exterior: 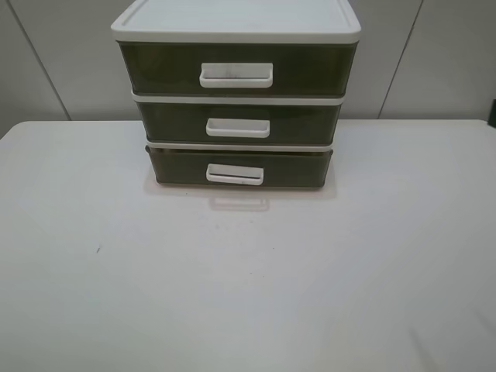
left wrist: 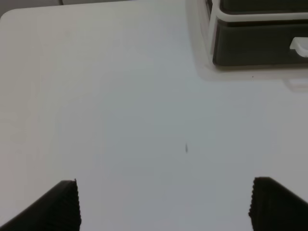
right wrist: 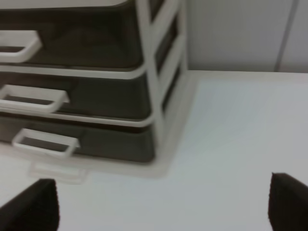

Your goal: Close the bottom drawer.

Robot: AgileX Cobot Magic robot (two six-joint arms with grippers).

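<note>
The white-framed three-drawer unit (exterior: 232, 19) stands at the back middle of the table. The bottom drawer (exterior: 178, 167) is translucent brown-olive with a white loop handle (exterior: 235, 174). Its front stands about level with the two drawers above, and I cannot tell whether a small gap is left. It also shows in the left wrist view (left wrist: 255, 45) and the right wrist view (right wrist: 110, 142). My left gripper (left wrist: 163, 207) is open and empty, over bare table well short of the unit's left corner. My right gripper (right wrist: 163, 204) is open and empty, in front of the unit's right corner. Only a dark bit of the right gripper shows in the exterior view, at the right edge.
The white table (exterior: 248, 294) spreads in front of the unit, with a small dark speck (exterior: 98, 249) at the left. A grey panelled wall (exterior: 434, 62) stands right behind the unit.
</note>
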